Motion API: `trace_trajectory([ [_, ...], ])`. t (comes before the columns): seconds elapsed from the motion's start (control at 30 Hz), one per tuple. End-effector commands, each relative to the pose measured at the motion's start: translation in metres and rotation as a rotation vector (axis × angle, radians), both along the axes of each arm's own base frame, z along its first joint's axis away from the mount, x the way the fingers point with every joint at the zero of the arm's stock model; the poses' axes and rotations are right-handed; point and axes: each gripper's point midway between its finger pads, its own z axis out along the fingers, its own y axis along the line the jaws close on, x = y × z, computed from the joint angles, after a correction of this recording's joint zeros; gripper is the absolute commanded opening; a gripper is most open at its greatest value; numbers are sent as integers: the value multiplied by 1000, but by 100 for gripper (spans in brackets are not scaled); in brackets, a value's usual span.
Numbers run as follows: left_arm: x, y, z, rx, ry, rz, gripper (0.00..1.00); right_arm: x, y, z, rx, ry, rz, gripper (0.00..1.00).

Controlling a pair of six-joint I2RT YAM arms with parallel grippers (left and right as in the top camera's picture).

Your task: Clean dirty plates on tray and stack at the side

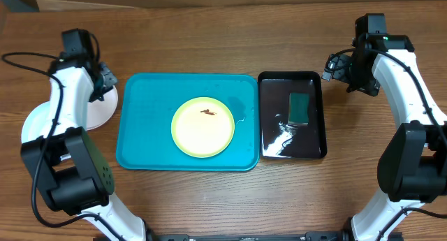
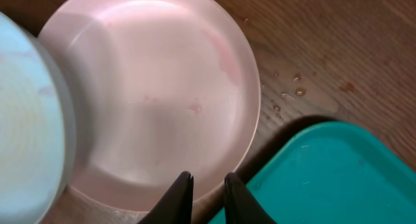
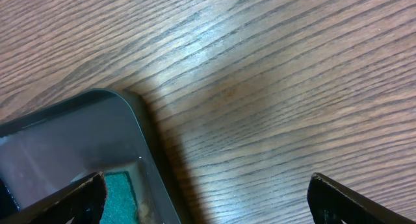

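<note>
**Moving away from the white plate without dragging it**

The left end effector (image 2: 208,185) is hovering over the near rim of the white plate (image 2: 149,100), which lies on the bench (image 1: 209,31) just left of the teal tray (image 2: 338,178). Its jaws are narrow, with nothing in the gap, and the plate lies below them.

I'd keep the jaws clear of it as I move off, so the rim doesn't catch and skid. The light blue plate (image 2: 26,120) overlaps the white plate's left side in the wrist view, so to me it's a loose pile rather than a tidy stack.

The yellow plate (image 1: 202,127) sits mid-tray with a brown smear (image 1: 208,113), so it's probably next. The right end effector (image 3: 207,185) is wide open and empty, over the bare table just right of the black tray (image 3: 78,133).
</note>
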Motion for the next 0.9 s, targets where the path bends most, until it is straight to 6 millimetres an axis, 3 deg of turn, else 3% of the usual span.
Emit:
trace_trajectory([
  [0.0,9,20,44,-11,-83,55,18,4,-1,13,-2,-37,-10,100],
  [0.07,-2,33,48,1,-55,91,27,4,-1,13,-2,-37,-10,100],
  [0.1,-9,40,47,7,-38,110,38,4,-1,13,-2,-37,-9,100],
  [0.13,-17,47,45,8,-17,130,39,4,-1,13,-2,-37,-10,100],
  [0.3,-47,67,13,-2,95,197,32,4,-1,13,-2,-37,-10,100],
  [0.43,-62,70,-27,-35,182,213,33,4,-1,13,-2,-37,-9,100],
  [0.57,-65,69,-60,-58,241,210,34,4,-1,13,-2,-37,-10,100],
  [0.73,-59,72,-77,-63,243,209,36,4,-1,13,-2,-37,-10,100],
  [0.8,-56,73,-78,-58,231,210,30,4,-1,13,-2,-37,-10,100],
  [0.87,-53,74,-77,-59,218,208,5,4,-1,13,-2,-37,-9,100],
])
